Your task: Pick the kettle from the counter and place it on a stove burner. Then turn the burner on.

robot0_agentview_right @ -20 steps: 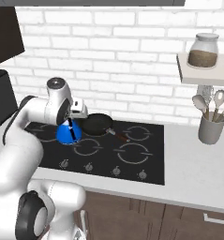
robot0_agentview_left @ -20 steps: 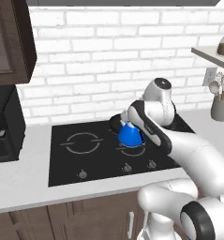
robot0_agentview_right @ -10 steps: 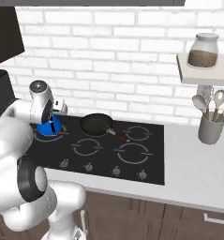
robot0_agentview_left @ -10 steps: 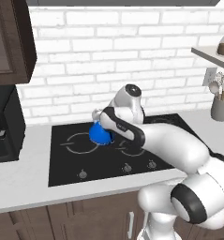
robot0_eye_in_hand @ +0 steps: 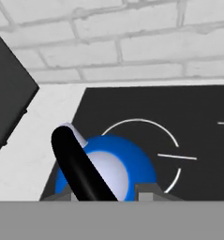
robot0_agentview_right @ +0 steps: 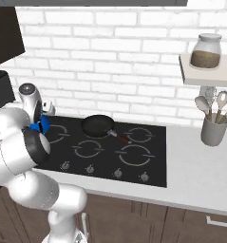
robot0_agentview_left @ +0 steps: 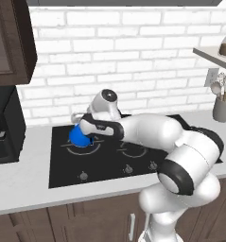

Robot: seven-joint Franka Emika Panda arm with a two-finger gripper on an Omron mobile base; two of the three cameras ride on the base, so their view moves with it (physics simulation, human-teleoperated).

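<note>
The bright-blue kettle [robot0_agentview_left: 80, 137] hangs by its thin dark handle [robot0_eye_in_hand: 78, 168] in my gripper [robot0_agentview_left: 84, 125], which is shut on that handle. It is low at the left rear stove burner [robot0_agentview_left: 92, 147], a grey ring with side dashes in the black glass. In the hand view the kettle [robot0_eye_in_hand: 128, 161] covers the ring's left part, while the burner line [robot0_eye_in_hand: 134, 121] curves out to its right. From the right base view the kettle [robot0_agentview_right: 42, 125] peeks out behind my arm, beside the burner [robot0_agentview_right: 59, 134]. Whether it touches the glass I cannot tell. The pale counter [robot0_agentview_left: 24, 182] surrounds the stove.
A black frying pan [robot0_agentview_right: 98, 126] sits on a rear middle burner. Knobs [robot0_agentview_left: 128, 168] line the cooktop's front edge. A dark coffee machine [robot0_agentview_left: 3, 130] stands at the left, a utensil holder [robot0_agentview_right: 212, 131] at the right, a jar [robot0_agentview_right: 206, 51] on the shelf.
The arm has swung left with the kettle, from the middle of the stove over to the left rear burner, and lower. The grip has stayed shut.
</note>
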